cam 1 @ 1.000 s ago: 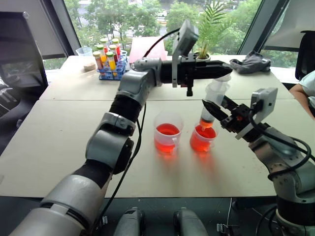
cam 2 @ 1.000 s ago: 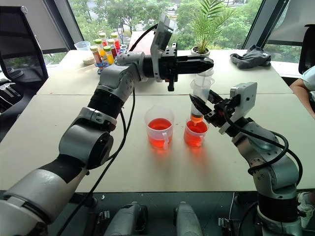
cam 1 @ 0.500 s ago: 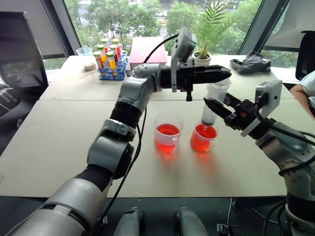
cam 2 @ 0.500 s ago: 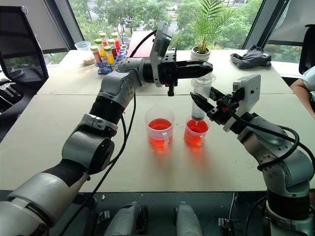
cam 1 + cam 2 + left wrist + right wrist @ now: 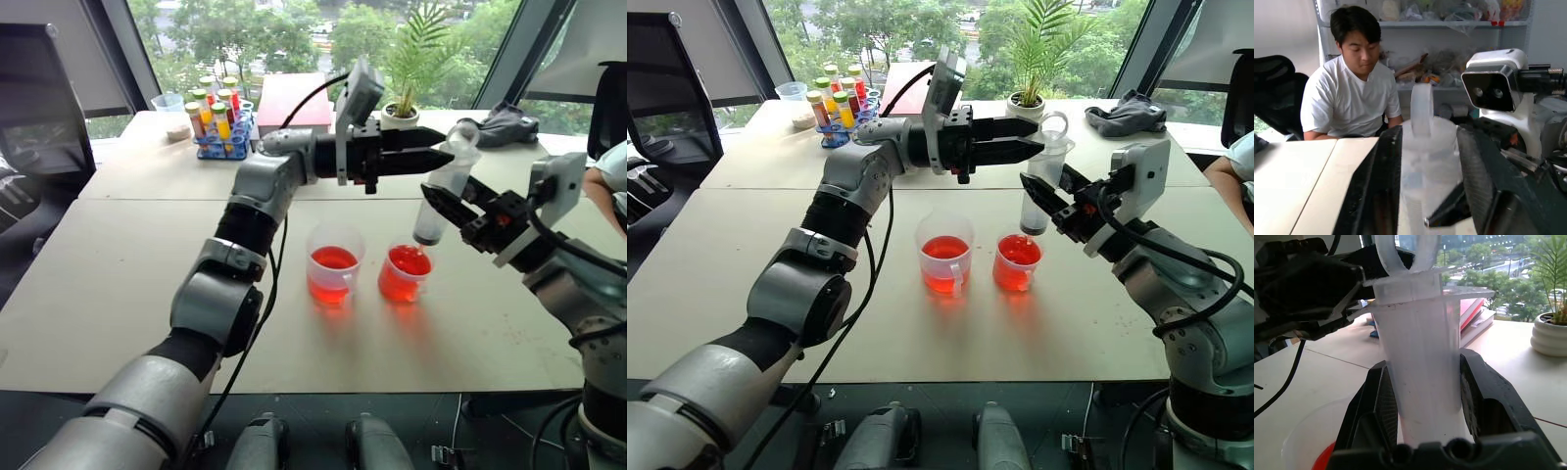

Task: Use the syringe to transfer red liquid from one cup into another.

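Observation:
My right gripper [image 5: 439,203] is shut on the barrel of the syringe [image 5: 438,201]. The syringe leans with its ring-topped plunger [image 5: 466,131] up, its barrel looks empty, and its reddish tip [image 5: 420,253] hangs just over the shorter clear cup [image 5: 402,275]. That cup holds red liquid [image 5: 409,261]. Beside it on the left stands the taller cup [image 5: 334,264] with the flared rim, also part full of red liquid. My left gripper [image 5: 446,148] reaches in level, open, its fingers [image 5: 1376,186] either side of the plunger top [image 5: 1421,108].
A blue rack of coloured-capped tubes [image 5: 219,127], a small clear cup [image 5: 167,101], a red book [image 5: 294,96], a potted plant [image 5: 406,110] and a grey cloth [image 5: 500,125] sit along the far table. A person [image 5: 1356,93] sits at the right side.
The orange liquid that was in the syringe is gone from its barrel. My right gripper lifted and tilted the syringe, raising its tip out of the shorter cup. My left gripper's fingers have parted.

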Robot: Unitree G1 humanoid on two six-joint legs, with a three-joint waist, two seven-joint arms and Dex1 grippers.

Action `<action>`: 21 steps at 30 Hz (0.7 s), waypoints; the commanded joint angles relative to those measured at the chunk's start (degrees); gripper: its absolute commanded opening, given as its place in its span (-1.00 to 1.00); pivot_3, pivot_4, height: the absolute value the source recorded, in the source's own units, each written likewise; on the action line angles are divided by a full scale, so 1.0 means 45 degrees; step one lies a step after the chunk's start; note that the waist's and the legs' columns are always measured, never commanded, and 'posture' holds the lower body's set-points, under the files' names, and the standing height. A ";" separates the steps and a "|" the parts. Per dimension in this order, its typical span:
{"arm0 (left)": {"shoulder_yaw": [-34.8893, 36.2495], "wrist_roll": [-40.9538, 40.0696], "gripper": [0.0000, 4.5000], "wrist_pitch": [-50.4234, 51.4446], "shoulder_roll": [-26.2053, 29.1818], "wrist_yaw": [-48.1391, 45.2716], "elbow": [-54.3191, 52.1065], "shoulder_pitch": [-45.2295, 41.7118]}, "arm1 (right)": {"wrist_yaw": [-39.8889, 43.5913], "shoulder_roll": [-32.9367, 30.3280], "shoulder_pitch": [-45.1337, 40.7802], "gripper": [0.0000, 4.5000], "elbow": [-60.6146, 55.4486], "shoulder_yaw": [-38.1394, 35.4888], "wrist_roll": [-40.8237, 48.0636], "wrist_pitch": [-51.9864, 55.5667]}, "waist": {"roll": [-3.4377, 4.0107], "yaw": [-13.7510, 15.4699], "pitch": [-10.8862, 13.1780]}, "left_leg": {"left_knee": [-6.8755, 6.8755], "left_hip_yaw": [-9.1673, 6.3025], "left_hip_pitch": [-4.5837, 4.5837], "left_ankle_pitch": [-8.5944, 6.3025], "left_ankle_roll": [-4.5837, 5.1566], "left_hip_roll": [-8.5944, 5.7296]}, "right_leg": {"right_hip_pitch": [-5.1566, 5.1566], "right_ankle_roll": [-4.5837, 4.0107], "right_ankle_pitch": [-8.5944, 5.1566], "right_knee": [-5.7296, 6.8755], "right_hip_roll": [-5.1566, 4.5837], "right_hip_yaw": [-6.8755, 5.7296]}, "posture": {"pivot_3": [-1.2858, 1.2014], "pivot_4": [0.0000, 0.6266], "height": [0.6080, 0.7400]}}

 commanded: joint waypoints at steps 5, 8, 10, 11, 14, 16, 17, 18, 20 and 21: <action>0.0440 -0.0015 0.99 0.0375 0.1012 0.0322 -0.0807 -0.0181 | -0.0062 0.0126 -0.0557 -0.39 -0.1123 -0.0059 0.0751 -0.0396 | 0.0003 -0.0041 -0.0001 | -0.0003 -0.0004 0.0000 0.0000 0.0000 0.0006 | -0.0001 0.0000 0.0000 0.0002 0.0006 0.0001 | 0.03 -0.52 1.00; 0.0605 -0.0211 0.99 0.0770 0.1709 0.0250 -0.1641 0.0225 | -0.0186 0.0095 -0.0640 -0.39 -0.1117 0.0040 0.0913 -0.0288 | 0.0003 -0.0046 -0.0001 | -0.0002 -0.0005 0.0002 0.0000 0.0000 0.0008 | -0.0002 0.0000 0.0000 0.0007 0.0006 0.0001 | 0.03 -0.52 1.00; 0.0593 -0.0316 0.99 0.1047 0.2041 0.0234 -0.2136 0.0500 | -0.0286 0.0022 -0.0675 -0.39 -0.1072 0.0029 0.1027 -0.0194 | 0.0003 -0.0023 -0.0002 | -0.0002 -0.0005 0.0002 0.0000 0.0000 0.0008 | -0.0002 0.0000 0.0000 0.0009 0.0002 0.0002 | 0.03 -0.52 1.00; 0.0576 -0.0366 0.99 0.1227 0.2284 0.0186 -0.2484 0.0735 | -0.0365 -0.0085 -0.0707 -0.39 -0.1006 0.0008 0.1026 -0.0092 | 0.0004 -0.0001 -0.0002 | -0.0001 -0.0005 0.0002 0.0000 0.0000 0.0007 | -0.0002 -0.0001 0.0000 0.0009 0.0001 0.0002 | 0.03 -0.52 1.00; 0.0554 -0.0408 0.99 0.2003 0.3324 0.0208 -0.3924 0.1877 | -0.1856 -0.0307 -0.1652 -0.39 -0.0079 -0.0763 0.1924 0.1042 | 0.0004 -0.0068 -0.0001 | 0.0001 -0.0003 0.0002 0.0000 0.0000 0.0001 | 0.0000 -0.0001 0.0000 0.0010 -0.0019 0.0001 | 0.03 -0.52 1.00; 0.0573 -0.0553 0.99 0.2551 0.3838 0.0369 -0.4830 0.2607 | -0.3395 -0.0666 -0.2870 -0.39 0.1217 -0.1626 0.3474 0.2317 | 0.0004 -0.0041 -0.0001 | 0.0002 0.0009 0.0007 0.0001 -0.0001 0.0002 | -0.0003 -0.0003 0.0004 0.0018 -0.0036 0.0002 | 0.03 -0.52 1.00; 0.0598 -0.0633 0.99 0.2789 0.4034 0.0469 -0.5229 0.2935 | -0.3890 -0.1078 -0.3400 -0.39 0.1944 -0.1922 0.4011 0.3064 | 0.0006 -0.0018 -0.0002 | 0.0002 0.0009 0.0007 0.0001 -0.0001 0.0002 | -0.0003 -0.0003 0.0003 0.0020 -0.0037 0.0001 | 0.03 -0.52 1.00; 0.0610 -0.0694 0.99 0.3007 0.4206 0.0580 -0.5621 0.3265 | -0.3991 -0.1745 -0.3705 -0.39 0.2569 -0.1984 0.4078 0.3940 | 0.0014 -0.0019 0.0001 | 0.0007 0.0005 0.0007 0.0001 -0.0001 0.0002 | -0.0002 -0.0003 0.0003 0.0022 -0.0038 -0.0004 | 0.03 -0.52 1.00; 0.0622 -0.0764 0.99 0.3310 0.4413 0.0821 -0.6258 0.3793 | -0.4215 -0.2792 -0.4032 -0.39 0.3645 -0.1788 0.4016 0.5389 | 0.0005 0.0121 -0.0003 | 0.0004 0.0003 0.0005 0.0002 0.0000 0.0000 | -0.0001 -0.0006 0.0003 0.0017 -0.0063 -0.0011 | 0.03 -0.52 1.00; 0.0622 -0.0813 0.99 0.3454 0.4519 0.0965 -0.6605 0.4088 | -0.4341 -0.3230 -0.4165 -0.39 0.4256 -0.1596 0.3875 0.6100 | 0.0001 0.0171 -0.0006 | -0.0001 -0.0001 0.0003 0.0001 0.0001 0.0003 | 0.0000 -0.0007 0.0002 0.0001 -0.0070 -0.0014 | 0.03 -0.52 1.00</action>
